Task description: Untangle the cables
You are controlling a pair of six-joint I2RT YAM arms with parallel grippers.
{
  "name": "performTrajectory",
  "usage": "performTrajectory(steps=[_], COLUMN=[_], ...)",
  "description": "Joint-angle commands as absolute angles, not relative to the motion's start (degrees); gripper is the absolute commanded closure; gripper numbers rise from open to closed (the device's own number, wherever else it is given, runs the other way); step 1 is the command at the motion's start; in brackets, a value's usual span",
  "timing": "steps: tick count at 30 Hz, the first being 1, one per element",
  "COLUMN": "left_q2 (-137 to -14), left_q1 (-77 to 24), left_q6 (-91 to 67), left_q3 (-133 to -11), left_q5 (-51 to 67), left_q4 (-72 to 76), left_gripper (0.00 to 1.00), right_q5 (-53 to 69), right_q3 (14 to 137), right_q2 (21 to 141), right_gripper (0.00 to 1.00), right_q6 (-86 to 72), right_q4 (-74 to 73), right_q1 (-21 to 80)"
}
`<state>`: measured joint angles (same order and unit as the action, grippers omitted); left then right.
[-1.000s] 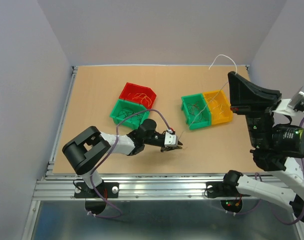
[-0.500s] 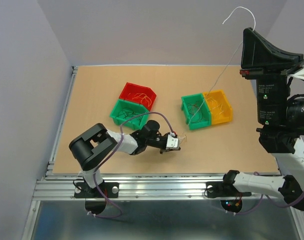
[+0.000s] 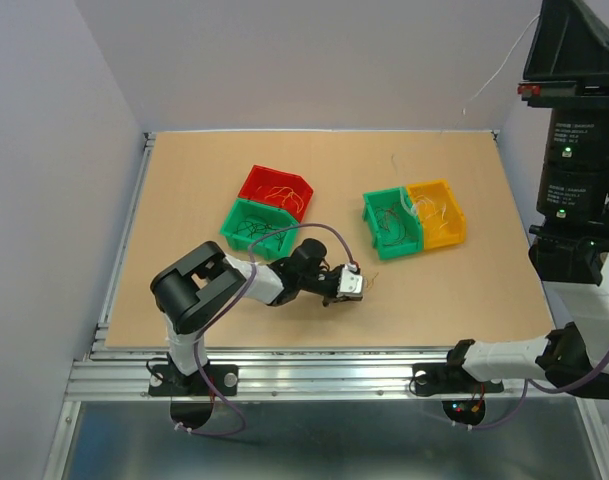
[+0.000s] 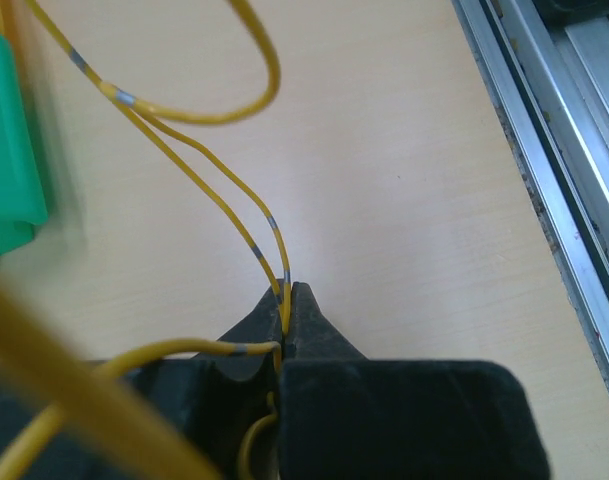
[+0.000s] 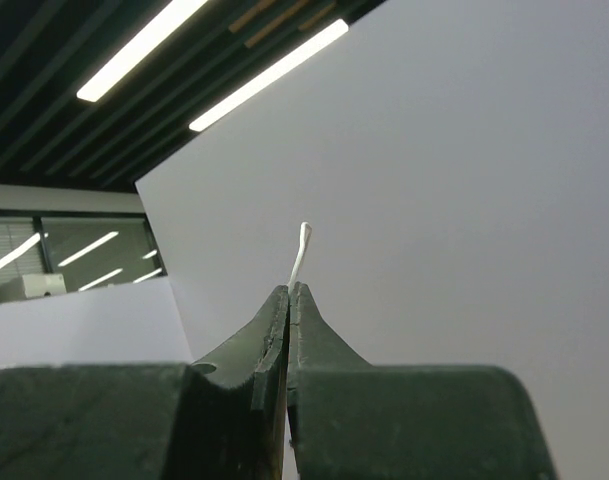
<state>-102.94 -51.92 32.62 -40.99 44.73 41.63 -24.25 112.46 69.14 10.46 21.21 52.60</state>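
My left gripper (image 3: 356, 290) lies low on the table in front of the bins and is shut on a thin yellow cable (image 4: 199, 165). Its strands run between the closed tips (image 4: 289, 292) and loop away over the wood. My right gripper (image 5: 288, 292) is raised high at the far right, with its tips beyond the top edge of the top view (image 3: 549, 12). It is shut on a whitish cable (image 5: 302, 240), whose end pokes out above the tips. The rest of that cable (image 3: 499, 72) hangs down to the left in the air. More thin cables (image 3: 280, 193) lie in the bins.
A red bin (image 3: 252, 181) and a green bin (image 3: 232, 225) stand together at mid-left. A second green bin (image 3: 369, 210) and a yellow bin (image 3: 454, 225) stand together at mid-right. A metal rail (image 4: 559, 150) runs along the table's near edge.
The right arm has risen steeply, lifting the whitish cable up out of the right-hand bins. The left gripper has closed on the yellow cable and hardly shifted.
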Motion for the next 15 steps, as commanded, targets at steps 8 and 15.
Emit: performTrajectory(steps=[8,15], left_q2=[-101.16,-96.07], left_q1=[-51.24,-46.32], left_q6=[30.86,25.66], left_q3=[-43.59,-47.11], left_q5=[42.9,42.63], left_q4=[39.29,34.19], left_gripper=[1.0,1.0], right_q5=[-25.31,-32.26], right_q3=[108.38,91.76], right_q2=[63.38,57.31], right_gripper=[0.99,0.99], right_q6=[15.2,23.01], right_q4=[28.12,36.73], right_q1=[53.0,52.91])
